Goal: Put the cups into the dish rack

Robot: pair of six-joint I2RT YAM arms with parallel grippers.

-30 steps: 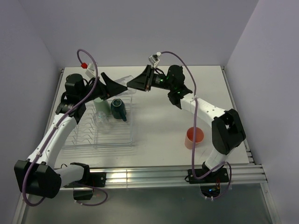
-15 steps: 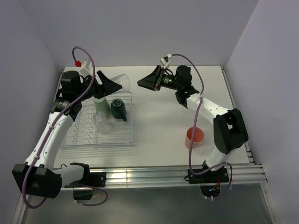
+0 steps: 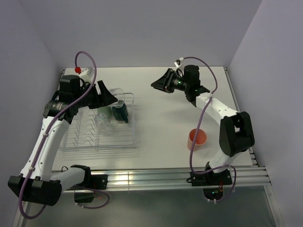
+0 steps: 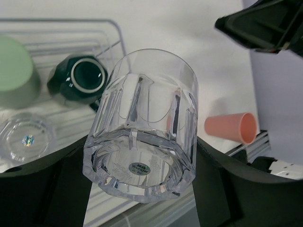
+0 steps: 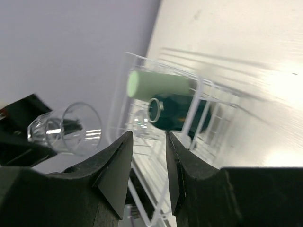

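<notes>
**Clear glass in the left gripper, poised above the rack**

Glass is the load in hand. The left gripper (image 3: pixel 108 96) is pinching a clear glass (image 4: pixel 142 123) across its faceted sides. In the left wrist view its thick base faces the camera and its mouth points away, down toward the table (image 3: pixel 161 127). The glass hangs in the air over the far right part of the rack (image 3: pixel 113 144), touching nothing but the fingers.

Three cups already lie in the rack. A green tumbler (image 4: pixel 14 71) sits at the far side, a teal mug (image 4: pixel 80 80) lies beside it with its base showing, and a second glass (image 4: pixel 23 137) sits nearer the arms. A pink cup (image 3: pixel 196 138) is on the table well to the right of the rack, close to the right arm's base. I cannot find any further glass in these views.

The right gripper (image 3: pixel 160 84) hovers above the far middle of the table, away from the rack. Its fingers are slightly parted with nothing between them.

The step in hand looks like the placing of this glass. The next move probably calls for lowering it mouth down onto free prongs (image 3: pixel 83 137). It should stay clear of the mug and tumbler just beneath, and the grip should loosen only once the glass is seated. The nearer rows look freer than the crowded far end, so a shift toward the arms may help. The pink cup would then be left for the right arm, which is nearer to it.
</notes>
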